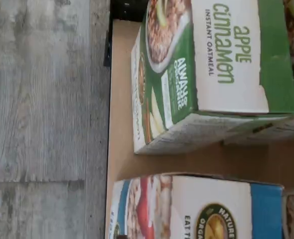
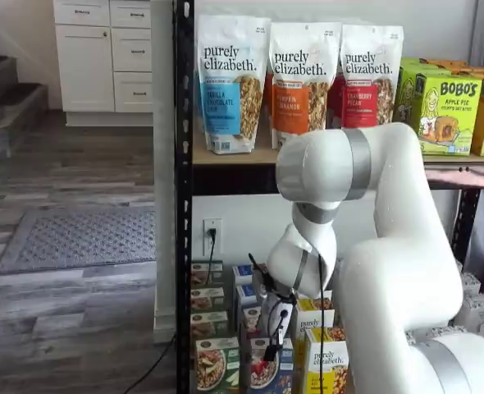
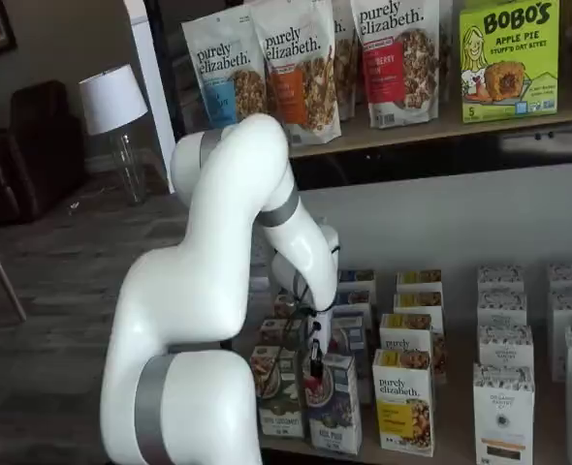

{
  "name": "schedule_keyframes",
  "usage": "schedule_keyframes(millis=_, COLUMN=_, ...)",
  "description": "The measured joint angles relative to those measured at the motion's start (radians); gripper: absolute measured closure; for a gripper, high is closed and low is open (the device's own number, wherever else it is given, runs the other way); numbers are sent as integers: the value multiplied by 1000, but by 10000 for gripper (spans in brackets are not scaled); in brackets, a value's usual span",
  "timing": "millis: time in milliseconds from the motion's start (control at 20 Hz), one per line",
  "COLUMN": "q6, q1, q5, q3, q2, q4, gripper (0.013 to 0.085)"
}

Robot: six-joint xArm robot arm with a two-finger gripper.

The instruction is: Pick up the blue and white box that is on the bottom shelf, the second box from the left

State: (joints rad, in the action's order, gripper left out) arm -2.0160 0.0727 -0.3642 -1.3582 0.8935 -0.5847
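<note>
Blue box stands just below the end effector, which hangs spread wide, holding nothing.

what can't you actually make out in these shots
- blue and white box: cut off by the wrist view's edge, so only part of its label shows.
- claw: small and dark in both shelf views; its fingers blend with the cable.
- bottom shelf: the arm hides its middle in a shelf view.
- back-row boxes: print too small to read.
</note>
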Motion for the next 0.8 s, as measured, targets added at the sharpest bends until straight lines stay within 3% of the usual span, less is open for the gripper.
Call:
schedule_keyframes(millis=300, q6=110, q1=-3, q5=-3, q3=-32, q2=34, q4=127, gripper=130)
schedule_keyframes(millis=550, q6=240, q1=-10, q5=-43, q3=-67, q2=62, q4=277, gripper=130)
schedule_keyframes(millis=800, q6=281, q1=-6, q5=-57, q3=-80, q2=76, q4=320, gripper=130)
